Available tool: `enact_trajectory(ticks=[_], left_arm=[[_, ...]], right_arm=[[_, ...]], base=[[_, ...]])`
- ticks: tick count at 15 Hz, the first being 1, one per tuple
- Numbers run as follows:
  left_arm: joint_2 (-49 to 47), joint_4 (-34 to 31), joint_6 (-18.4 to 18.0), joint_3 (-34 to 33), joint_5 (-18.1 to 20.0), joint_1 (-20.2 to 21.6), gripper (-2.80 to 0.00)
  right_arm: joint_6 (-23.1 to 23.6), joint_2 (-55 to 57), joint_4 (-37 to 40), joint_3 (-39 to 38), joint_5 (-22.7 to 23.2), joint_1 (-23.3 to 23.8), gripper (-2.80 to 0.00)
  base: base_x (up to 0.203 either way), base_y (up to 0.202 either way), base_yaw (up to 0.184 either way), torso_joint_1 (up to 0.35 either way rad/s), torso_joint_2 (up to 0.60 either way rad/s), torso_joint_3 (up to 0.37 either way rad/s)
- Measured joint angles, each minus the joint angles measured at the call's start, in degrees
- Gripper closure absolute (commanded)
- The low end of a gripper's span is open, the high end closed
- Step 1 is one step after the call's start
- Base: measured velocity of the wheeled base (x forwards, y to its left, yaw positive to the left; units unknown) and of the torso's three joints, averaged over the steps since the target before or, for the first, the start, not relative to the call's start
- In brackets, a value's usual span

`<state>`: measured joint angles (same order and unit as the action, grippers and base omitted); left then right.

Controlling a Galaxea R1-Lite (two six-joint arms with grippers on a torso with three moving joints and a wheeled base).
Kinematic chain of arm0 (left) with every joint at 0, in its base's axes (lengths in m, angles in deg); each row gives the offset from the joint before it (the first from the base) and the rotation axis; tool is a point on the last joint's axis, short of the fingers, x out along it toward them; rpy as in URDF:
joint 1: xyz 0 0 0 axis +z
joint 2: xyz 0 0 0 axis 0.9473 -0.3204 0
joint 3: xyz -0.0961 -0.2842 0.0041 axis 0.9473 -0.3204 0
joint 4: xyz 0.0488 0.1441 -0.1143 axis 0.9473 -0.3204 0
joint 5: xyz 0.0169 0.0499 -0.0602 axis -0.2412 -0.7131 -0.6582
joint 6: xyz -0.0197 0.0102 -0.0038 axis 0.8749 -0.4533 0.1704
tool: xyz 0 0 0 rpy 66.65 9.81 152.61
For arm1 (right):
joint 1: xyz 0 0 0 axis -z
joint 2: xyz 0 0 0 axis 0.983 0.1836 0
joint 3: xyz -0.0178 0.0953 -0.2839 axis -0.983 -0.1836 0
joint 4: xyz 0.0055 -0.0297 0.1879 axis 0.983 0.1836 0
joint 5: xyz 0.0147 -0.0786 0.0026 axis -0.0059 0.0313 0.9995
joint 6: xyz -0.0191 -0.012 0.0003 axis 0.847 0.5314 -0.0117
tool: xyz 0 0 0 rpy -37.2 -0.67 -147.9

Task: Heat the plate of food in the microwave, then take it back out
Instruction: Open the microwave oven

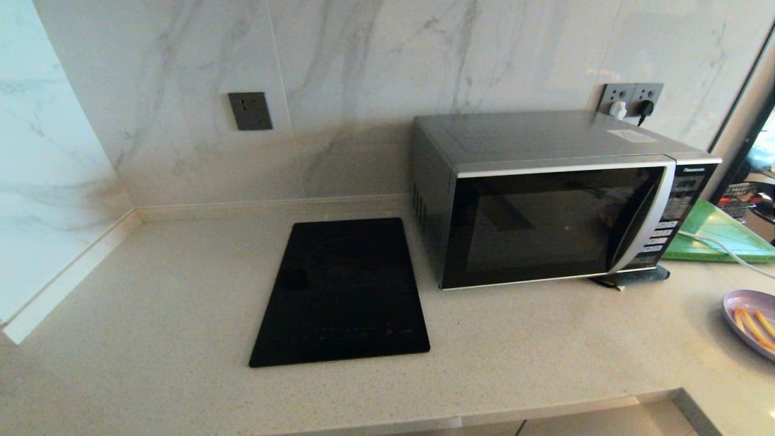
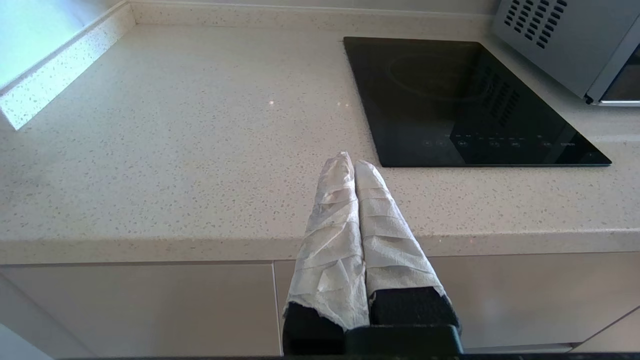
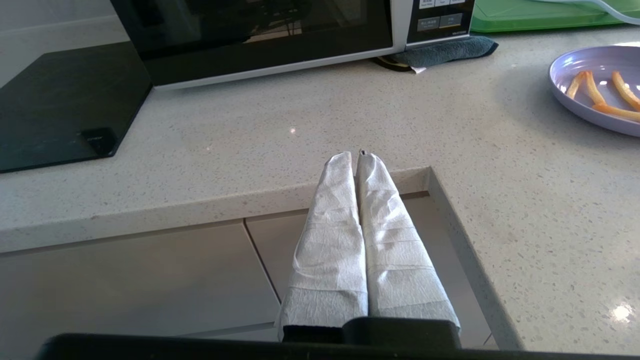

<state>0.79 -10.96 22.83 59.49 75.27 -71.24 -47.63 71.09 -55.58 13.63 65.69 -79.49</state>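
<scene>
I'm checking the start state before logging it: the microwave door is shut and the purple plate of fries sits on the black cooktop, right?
Not quite. The microwave door is shut, but the plate of food sits on the bare counter to the microwave's right, not on the cooktop, as the head view shows.

I'm in a home kitchen: speckled stone countertop (image 1: 151,290), marble-tile wall (image 1: 375,54), cooktop (image 1: 345,290), microwave (image 1: 545,200) at 2 o'clock.

glossy glass cooktop (image 1: 342,293) (black) — speckled matt counter (image 1: 151,315)
</scene>
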Motion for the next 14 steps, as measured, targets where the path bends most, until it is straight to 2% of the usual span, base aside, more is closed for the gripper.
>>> enact_trajectory(ticks=[10,14], left_arm=[[0.00,0.01,-0.02,0.00,0.02,0.00,0.00],[0.00,0.00,-0.02,0.00,0.02,0.00,0.00]], right_arm=[[-0.02,0.00,-0.02,0.16,-0.27,0.00,0.00],[-0.51,2.91,3.18,10.49,-1.52,0.07,0.00]], base=[[0.000,0.000,0.000,0.000,0.00,0.000],[0.000,0.000,0.000,0.000,0.00,0.000]])
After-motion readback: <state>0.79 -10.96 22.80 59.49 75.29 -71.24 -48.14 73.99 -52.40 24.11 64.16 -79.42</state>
